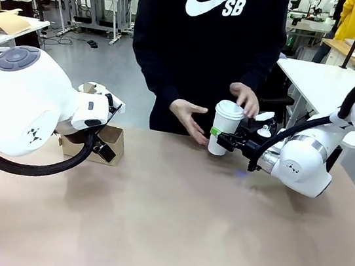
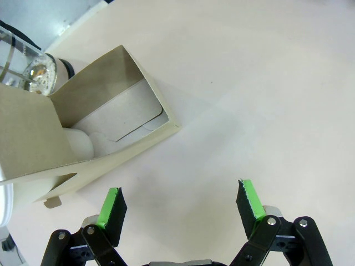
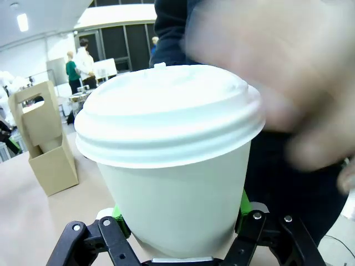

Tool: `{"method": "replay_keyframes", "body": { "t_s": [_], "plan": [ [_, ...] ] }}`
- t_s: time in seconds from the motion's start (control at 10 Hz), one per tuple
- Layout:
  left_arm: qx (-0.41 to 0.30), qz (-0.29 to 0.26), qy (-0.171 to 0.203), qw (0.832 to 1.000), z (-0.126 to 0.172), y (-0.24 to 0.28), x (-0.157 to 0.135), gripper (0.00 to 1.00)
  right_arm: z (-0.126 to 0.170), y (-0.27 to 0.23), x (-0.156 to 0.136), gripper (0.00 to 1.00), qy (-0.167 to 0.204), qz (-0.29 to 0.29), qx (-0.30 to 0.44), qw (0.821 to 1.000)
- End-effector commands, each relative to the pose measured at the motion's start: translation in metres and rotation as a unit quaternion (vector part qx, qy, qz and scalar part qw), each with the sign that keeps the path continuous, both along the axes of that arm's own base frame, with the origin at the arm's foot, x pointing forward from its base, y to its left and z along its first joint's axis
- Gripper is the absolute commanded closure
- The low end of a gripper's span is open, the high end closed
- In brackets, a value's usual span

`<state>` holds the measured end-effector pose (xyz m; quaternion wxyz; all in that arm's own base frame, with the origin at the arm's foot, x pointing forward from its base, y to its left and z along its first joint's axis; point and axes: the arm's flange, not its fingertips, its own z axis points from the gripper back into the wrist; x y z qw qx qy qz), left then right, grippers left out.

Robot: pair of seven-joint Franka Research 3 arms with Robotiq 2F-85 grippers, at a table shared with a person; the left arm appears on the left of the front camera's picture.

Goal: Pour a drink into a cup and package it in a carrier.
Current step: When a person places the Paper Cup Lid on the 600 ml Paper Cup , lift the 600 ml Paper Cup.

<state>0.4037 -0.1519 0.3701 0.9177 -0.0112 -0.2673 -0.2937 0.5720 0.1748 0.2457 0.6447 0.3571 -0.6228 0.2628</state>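
The tall white paper cup (image 1: pixel 223 129) carries a white lid and stands upright at the table's far side, with my right gripper (image 1: pixel 222 138) shut around its lower body. In the right wrist view the cup (image 3: pixel 172 166) rises between the green pads (image 3: pixel 117 213). The person's hands (image 1: pixel 189 118) hover beside and above the lid. The brown cardboard carrier (image 1: pixel 90 142) stands at the far left, and my left gripper (image 1: pixel 104 151) is right by it. From the left wrist, the gripper (image 2: pixel 180 202) is open above bare table next to the carrier (image 2: pixel 105 105). A glass carafe (image 2: pixel 22 61) with metal bands peeks in; no dark liquid shows.
A white rounded object (image 2: pixel 77 145) sits in one carrier compartment. The person (image 1: pixel 210 38) stands at the far edge, close to the cup. The carrier (image 3: pixel 47 149) appears far left in the right wrist view. The tan table (image 1: pixel 171 225) stretches toward the front.
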Motion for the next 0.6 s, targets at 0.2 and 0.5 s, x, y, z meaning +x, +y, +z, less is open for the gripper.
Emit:
{"method": "replay_keyframes", "body": {
  "t_s": [0.2,0.5],
  "plan": [
    [-0.001,0.0,0.0,1.0,0.0002,0.0002,-0.0001,0.0,0.0066,0.0019,-0.0007,0.2,-0.004,0.0,0.0,1.0],
    [-0.001,0.0,0.0,1.0,0.0002,0.0002,-0.0001,0.0,0.0066,0.0019,-0.0007,0.2,-0.004,0.0,0.0,1.0]
  ]
}}
